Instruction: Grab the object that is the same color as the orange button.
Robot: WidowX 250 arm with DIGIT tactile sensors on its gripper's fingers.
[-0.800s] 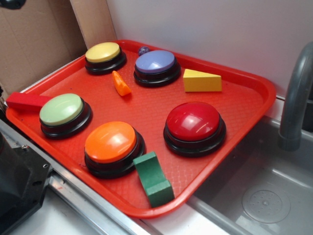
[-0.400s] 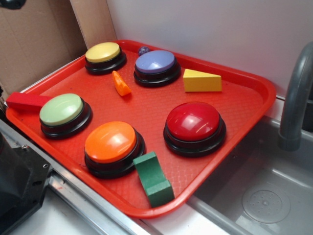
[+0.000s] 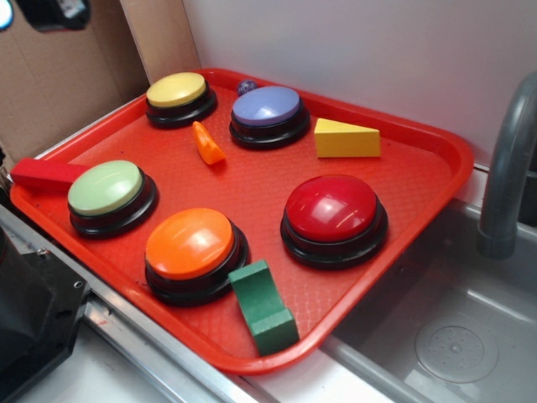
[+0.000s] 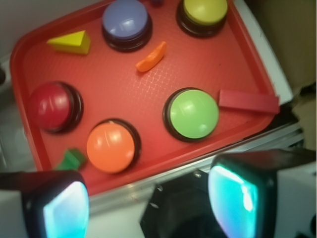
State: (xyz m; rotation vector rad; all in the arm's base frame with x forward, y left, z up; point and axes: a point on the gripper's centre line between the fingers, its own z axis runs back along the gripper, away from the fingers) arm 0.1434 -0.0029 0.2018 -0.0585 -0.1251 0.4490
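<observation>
The gripper (image 4: pixel 148 203) hangs high above the near edge of the red tray (image 4: pixel 29 64), its two pads spread wide with nothing between them; in the exterior view only a dark corner of it shows at the upper left.

From the wrist camera the small orange wedge (image 4: pixel 151 57) lies well ahead of the parted pads, near mid-frame, between the purple button (image 4: pixel 126 22) and the yellow button (image 4: pixel 204 12); its long axis runs on a diagonal, rising to the right, so the jaws would likely need to close across that slant.

The orange button (image 4: pixel 110 146), whose colour it shares, sits much nearer the gripper, with the green button (image 4: pixel 193 114) beside it; a reach to the wedge looks set to pass between or over those two.

The exterior view shows the wedge (image 3: pixel 207 143) standing on edge, its curved back up, and a green block (image 3: pixel 264 307) just beside the orange button (image 3: pixel 190 243); the wrist view flattens that height yet alone shows the pads apart.
</observation>
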